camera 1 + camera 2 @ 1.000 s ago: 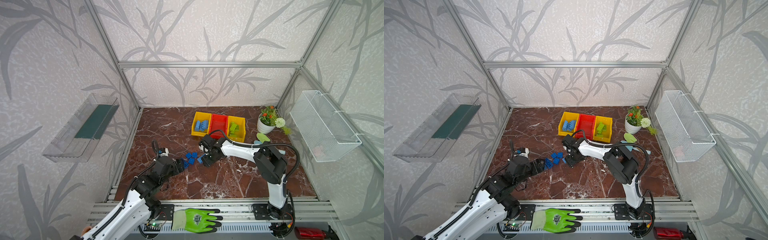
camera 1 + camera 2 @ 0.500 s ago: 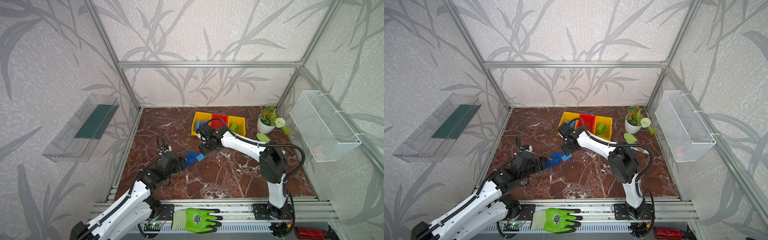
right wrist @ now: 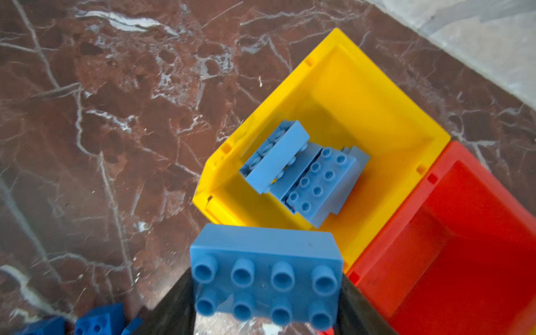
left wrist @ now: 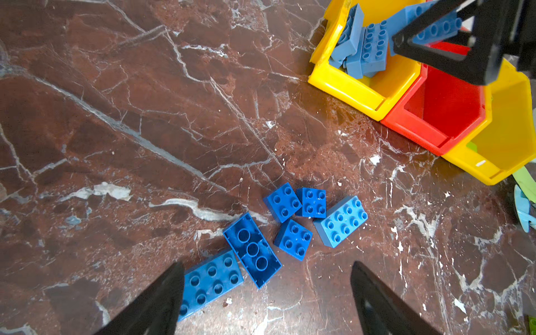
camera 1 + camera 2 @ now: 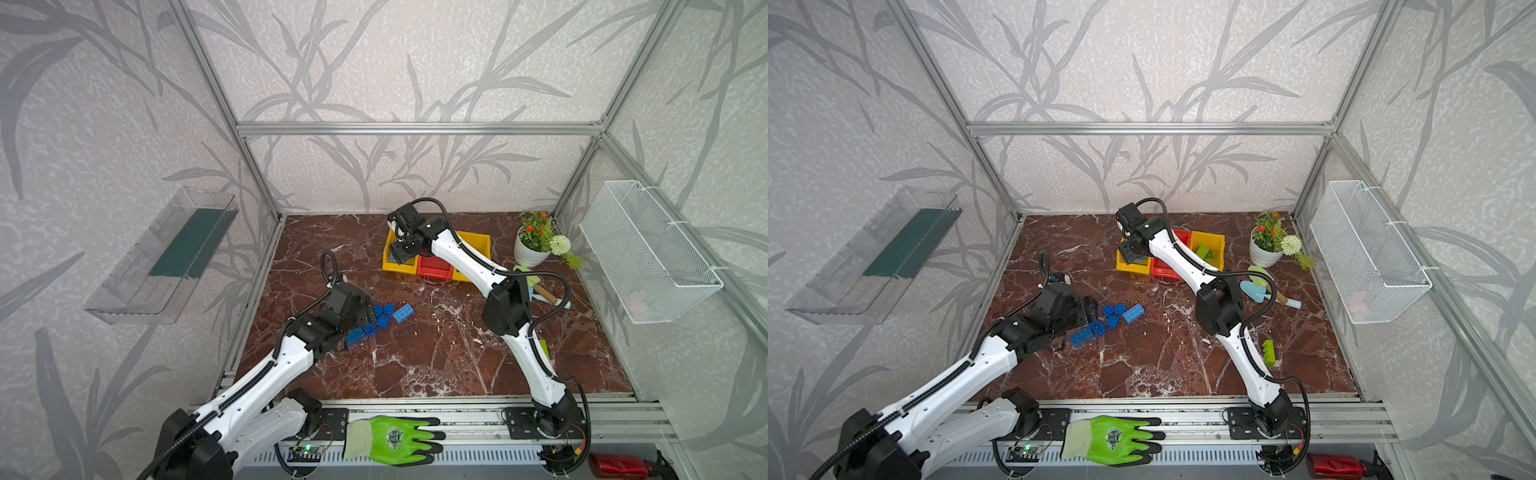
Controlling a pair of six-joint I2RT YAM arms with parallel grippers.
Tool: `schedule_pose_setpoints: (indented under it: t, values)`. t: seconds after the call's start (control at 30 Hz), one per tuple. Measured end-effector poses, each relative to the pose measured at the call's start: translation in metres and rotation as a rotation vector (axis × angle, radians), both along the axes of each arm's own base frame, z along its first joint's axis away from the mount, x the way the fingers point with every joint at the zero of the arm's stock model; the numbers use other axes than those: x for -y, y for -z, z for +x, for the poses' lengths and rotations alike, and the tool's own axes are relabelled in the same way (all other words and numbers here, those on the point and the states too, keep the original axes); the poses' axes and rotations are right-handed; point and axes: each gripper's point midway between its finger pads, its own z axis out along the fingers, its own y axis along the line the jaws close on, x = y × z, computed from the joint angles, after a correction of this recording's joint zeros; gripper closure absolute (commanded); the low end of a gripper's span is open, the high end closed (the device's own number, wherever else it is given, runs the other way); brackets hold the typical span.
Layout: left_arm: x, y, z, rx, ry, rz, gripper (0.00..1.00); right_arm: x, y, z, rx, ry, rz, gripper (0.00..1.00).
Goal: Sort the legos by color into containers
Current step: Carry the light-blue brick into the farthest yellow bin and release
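Right tool (image 5: 404,254) pinching light blue 2x4 brick (image 3: 265,278) above yellow bin (image 3: 377,95) holding light blue bricks (image 3: 316,185). Left tool (image 4: 266,263) spread, over dark blue bricks (image 4: 293,237) on table (image 4: 145,116).

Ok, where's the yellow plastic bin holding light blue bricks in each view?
In a top view: yellow plastic bin, rear centre, under right gripper.
In a top view: same bin.
Left wrist: beyond loose dark blue bricks.
Right wrist: behind held light blue brick.
Landmark: adjoining red bin.
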Motion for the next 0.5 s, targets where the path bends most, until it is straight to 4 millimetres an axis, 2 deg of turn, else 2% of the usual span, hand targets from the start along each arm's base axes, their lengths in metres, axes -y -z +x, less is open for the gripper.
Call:
schedule_pose_setpoints:
  t: [0.13, 0.27, 0.3, 0.43, 0.5]
  values:
    - [0.002, 0.0, 0.009, -0.012, -0.003, 0.012, 0.11, -0.005, 0.012, 0.023, 0.054, -0.007, -0.022, 0.45]
    - [0.003, 0.003, 0.015, -0.027, -0.005, 0.022, 0.11, -0.002, 0.031, 0.033, 0.058, -0.014, -0.046, 0.41]
    - [0.003, 0.003, 0.017, -0.029, -0.007, 0.024, 0.11, -0.002, 0.034, 0.034, 0.054, -0.015, -0.046, 0.37]
    - [0.004, 0.001, 0.023, -0.034, -0.013, 0.024, 0.11, 0.004, 0.038, 0.043, 0.046, -0.006, -0.022, 0.11]
    - [0.005, 0.001, 0.026, -0.035, -0.013, 0.021, 0.11, 0.008, 0.035, 0.048, 0.047, -0.002, -0.007, 0.03]
